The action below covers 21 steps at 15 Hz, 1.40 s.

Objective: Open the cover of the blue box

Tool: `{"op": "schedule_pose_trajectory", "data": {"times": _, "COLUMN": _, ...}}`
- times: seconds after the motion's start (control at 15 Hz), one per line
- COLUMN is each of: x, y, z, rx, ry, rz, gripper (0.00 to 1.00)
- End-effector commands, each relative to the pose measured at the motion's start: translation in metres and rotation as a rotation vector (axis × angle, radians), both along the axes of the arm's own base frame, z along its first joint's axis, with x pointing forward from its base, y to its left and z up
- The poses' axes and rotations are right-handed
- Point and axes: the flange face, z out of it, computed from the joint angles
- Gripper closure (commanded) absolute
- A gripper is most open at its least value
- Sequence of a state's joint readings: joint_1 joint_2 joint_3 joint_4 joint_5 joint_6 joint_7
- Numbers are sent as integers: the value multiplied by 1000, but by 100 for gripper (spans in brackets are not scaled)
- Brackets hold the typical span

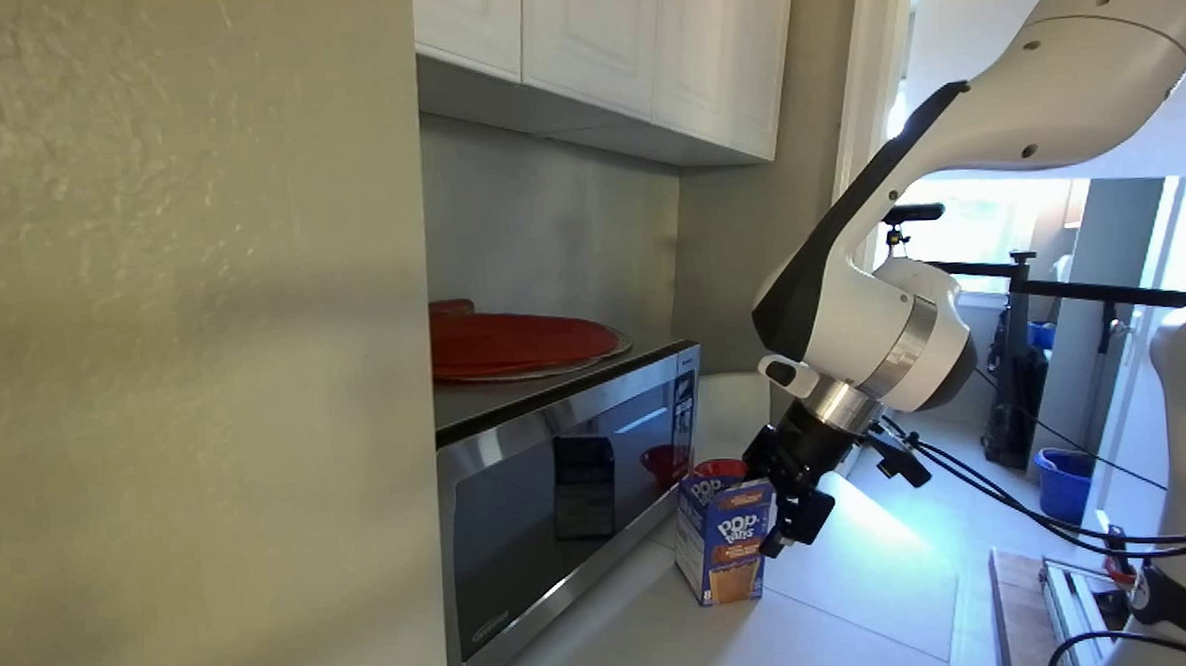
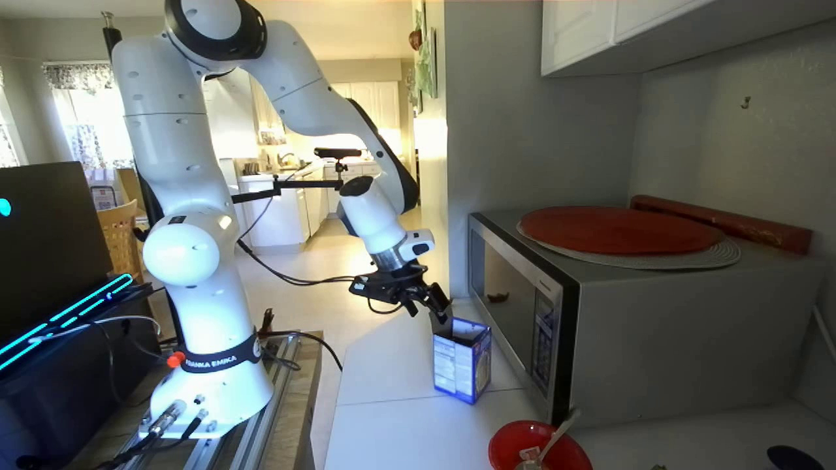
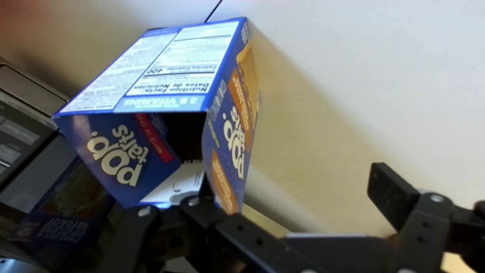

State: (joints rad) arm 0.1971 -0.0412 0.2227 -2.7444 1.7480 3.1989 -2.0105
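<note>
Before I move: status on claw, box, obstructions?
Claw open near top of blue box, contact unclear. Upright on counter, top gaping. Possible obstruction: microwave close alongside.

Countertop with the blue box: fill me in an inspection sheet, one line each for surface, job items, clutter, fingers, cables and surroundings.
Surface: white countertop, shaded beside the blue box.
Job items: box upright, top partly open, dark inside; its cover, a printed flap, slants over part of the opening.
Clutter: red bowl with a utensil in it; dark item cut off by the frame, not identifiable.
Fingers: spread apart, one near the box's open top; contact cannot be judged.
Cables: black cables hang apart from the box.
Surroundings: microwave beside the box, red mat on top; white cabinets above.
</note>
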Motion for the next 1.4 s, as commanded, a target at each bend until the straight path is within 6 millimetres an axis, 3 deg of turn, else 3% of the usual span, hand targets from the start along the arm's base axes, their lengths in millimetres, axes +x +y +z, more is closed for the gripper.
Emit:
{"op": "schedule_pose_trajectory", "data": {"times": 0.0, "x": 1, "y": -6, "z": 7, "rx": 17, "ry": -23, "rz": -12, "gripper": 0}}
{"op": "schedule_pose_trajectory", "data": {"times": 0.33, "x": 3, "y": -8, "z": 0, "rx": 46, "ry": 2, "rz": -31, "gripper": 0}}
{"op": "schedule_pose_trajectory", "data": {"times": 0.67, "x": 18, "y": -16, "z": 3, "rx": 161, "ry": 27, "rz": -119, "gripper": 0}}
{"op": "schedule_pose_trajectory", "data": {"times": 0.87, "x": 31, "y": -26, "z": 20, "rx": 234, "ry": 41, "rz": -173, "gripper": 0}}
{"op": "schedule_pose_trajectory", "data": {"times": 1.33, "x": 64, "y": -71, "z": 86, "rx": 307, "ry": 71, "rz": -293, "gripper": 0}}
